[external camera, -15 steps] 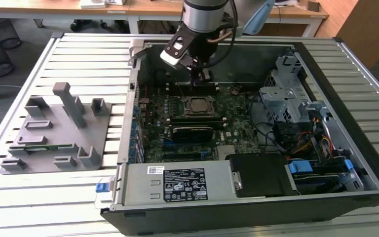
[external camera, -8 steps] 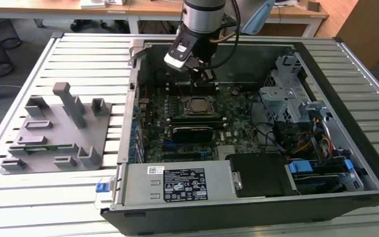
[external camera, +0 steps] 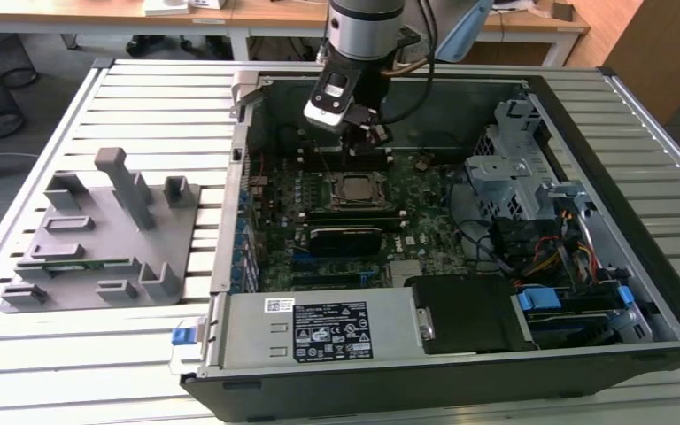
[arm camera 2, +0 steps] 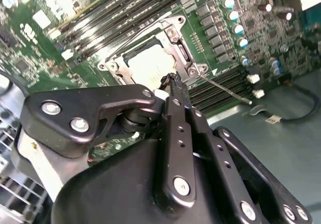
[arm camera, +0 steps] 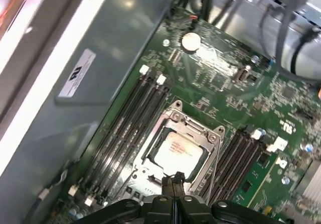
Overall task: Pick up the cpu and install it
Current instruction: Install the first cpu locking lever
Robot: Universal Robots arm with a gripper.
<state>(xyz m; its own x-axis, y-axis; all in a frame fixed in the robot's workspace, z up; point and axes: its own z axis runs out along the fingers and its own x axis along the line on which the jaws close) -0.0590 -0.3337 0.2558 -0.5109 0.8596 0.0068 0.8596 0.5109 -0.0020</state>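
Probably a lab: open computer case [external camera: 459,221] on slatted workbench [external camera: 151,97].

The exterior view looked down from well above on the whole open computer case [external camera: 459,230]. Both wrist views looked past the fingers [arm camera: 174,184], close over the motherboard socket [arm camera 2: 150,63] just beyond them.

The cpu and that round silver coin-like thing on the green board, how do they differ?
The cpu is square; the coin cell is round. The cpu sits inside a metal socket frame, close to the gripper; the coin cell lies farther off, with no such frame. Both are flat, pale and shiny, on the motherboard.
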